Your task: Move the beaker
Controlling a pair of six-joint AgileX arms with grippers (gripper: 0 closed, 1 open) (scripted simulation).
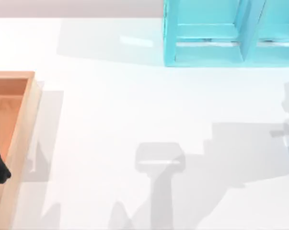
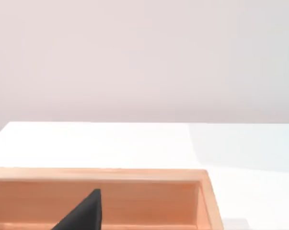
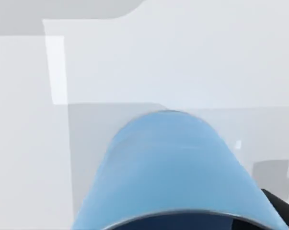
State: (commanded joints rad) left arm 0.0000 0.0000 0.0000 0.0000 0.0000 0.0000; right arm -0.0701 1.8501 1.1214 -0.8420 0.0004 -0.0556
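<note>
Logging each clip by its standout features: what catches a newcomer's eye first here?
The turquoise shelf unit at the table's far edge, right of centre, stands out most. A wooden tray sits at the table's left edge, with a dark part of the left arm over it. In the right wrist view, the blue beaker looms close.

We saw the beaker [image 3: 175,167] close up in the right wrist view: a pale blue, smooth-sided cylinder with a darker blue band at its near rim, set against the white counter [image 3: 19,143] behind it.
</note>
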